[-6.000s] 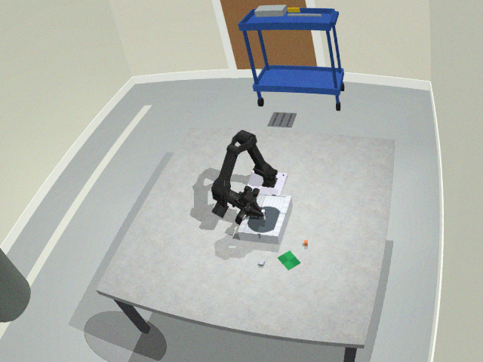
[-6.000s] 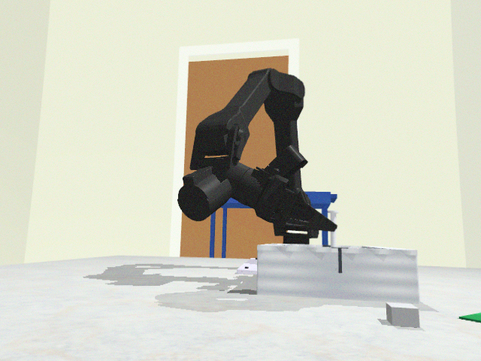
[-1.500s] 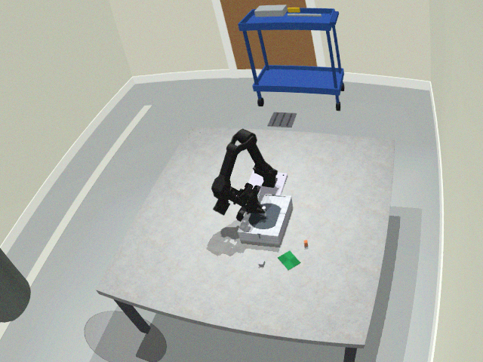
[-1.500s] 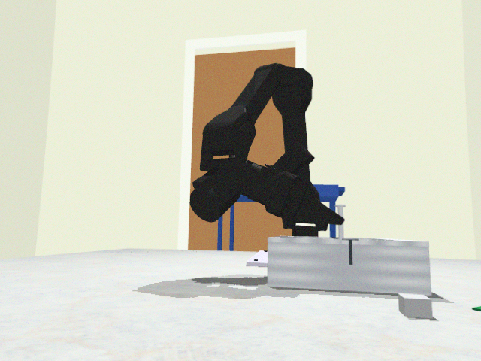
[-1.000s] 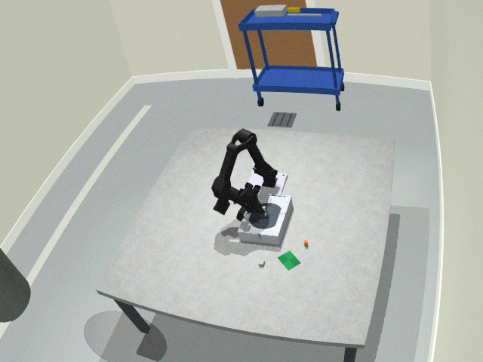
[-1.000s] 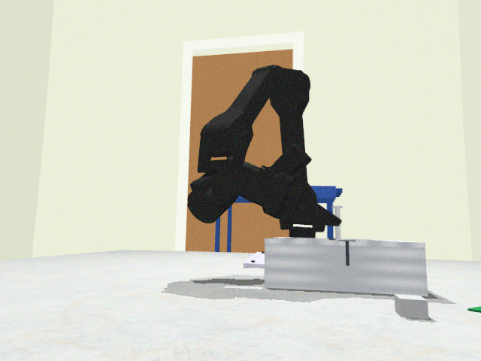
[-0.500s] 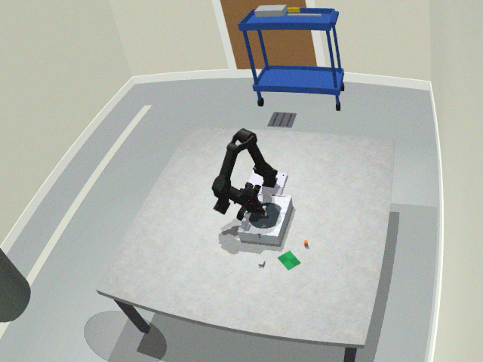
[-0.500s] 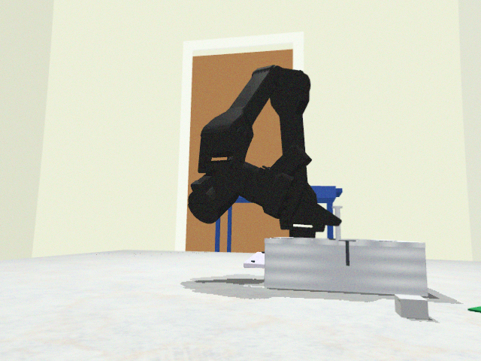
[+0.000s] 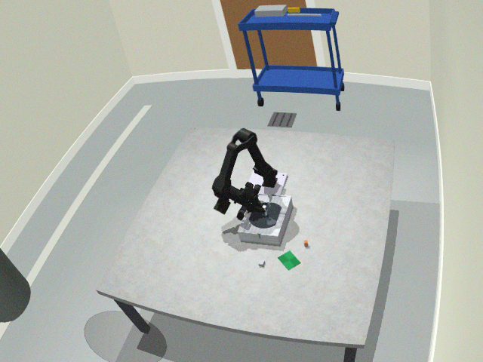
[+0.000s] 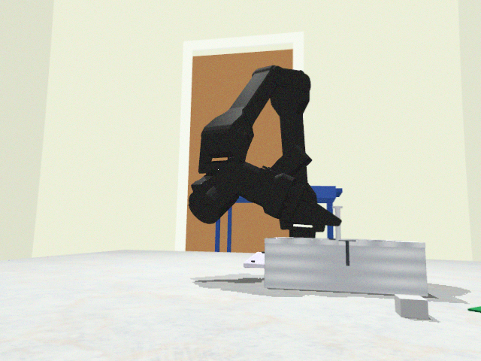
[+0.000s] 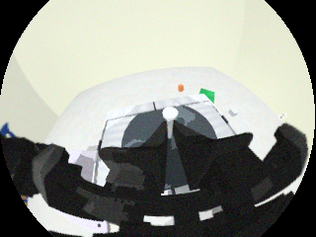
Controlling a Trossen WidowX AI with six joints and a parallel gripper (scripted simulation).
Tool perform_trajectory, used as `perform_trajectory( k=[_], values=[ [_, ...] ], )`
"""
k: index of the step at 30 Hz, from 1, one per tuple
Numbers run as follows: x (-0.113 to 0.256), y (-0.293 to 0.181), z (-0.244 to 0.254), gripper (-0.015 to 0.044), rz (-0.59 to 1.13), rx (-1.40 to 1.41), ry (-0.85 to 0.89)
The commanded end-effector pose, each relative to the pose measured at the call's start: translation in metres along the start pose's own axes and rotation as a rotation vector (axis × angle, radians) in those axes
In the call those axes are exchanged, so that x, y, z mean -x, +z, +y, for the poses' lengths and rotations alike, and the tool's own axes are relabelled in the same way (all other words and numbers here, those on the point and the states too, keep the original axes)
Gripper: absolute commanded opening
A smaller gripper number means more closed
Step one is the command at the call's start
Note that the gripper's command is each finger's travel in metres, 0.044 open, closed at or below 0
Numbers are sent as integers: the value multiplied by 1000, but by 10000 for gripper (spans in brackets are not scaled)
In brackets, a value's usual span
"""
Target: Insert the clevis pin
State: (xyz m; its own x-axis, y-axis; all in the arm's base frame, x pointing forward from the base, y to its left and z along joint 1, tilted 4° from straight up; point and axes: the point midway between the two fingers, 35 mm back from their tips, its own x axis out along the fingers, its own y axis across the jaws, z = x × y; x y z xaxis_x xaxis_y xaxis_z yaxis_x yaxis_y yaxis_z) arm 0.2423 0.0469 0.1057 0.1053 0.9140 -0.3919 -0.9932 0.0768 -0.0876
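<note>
Steel clevis pin [image 9: 264, 207] [image 10: 337, 229] [image 11: 170, 114] insertion is in hand: above the rimmed steel tray [image 9: 259, 238] [image 10: 310, 264] [image 11: 114, 129] and wide, dark-grey aluminium disc [image 9: 266, 223] [image 11: 138, 129], our black gripper [image 9: 265, 213] [image 10: 340, 221] [image 11: 169, 124] grips it head-up. We should check alignment, then lower gently.

The gripper [image 11: 169, 124] pinches the pin [image 11: 170, 114] between its 2 black fingers, with the pin's 1 round white head up top. Behind it is the big dark disc [image 11: 139, 129] in the shiny tray [image 11: 115, 129]. Past the tray sit 1 orange bit [image 11: 181, 88] and 1 green square [image 11: 207, 95].
</note>
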Motion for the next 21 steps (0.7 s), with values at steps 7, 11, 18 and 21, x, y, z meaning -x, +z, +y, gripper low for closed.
perform_trajectory(
  k=[7, 11, 18, 21],
  values=[
    [0, 0, 4, 0, 4, 1, 6],
    [0, 0, 4, 0, 4, 1, 6],
    [0, 0, 5, 0, 4, 1, 6],
    [0, 0, 5, 0, 4, 1, 6]
  ],
)
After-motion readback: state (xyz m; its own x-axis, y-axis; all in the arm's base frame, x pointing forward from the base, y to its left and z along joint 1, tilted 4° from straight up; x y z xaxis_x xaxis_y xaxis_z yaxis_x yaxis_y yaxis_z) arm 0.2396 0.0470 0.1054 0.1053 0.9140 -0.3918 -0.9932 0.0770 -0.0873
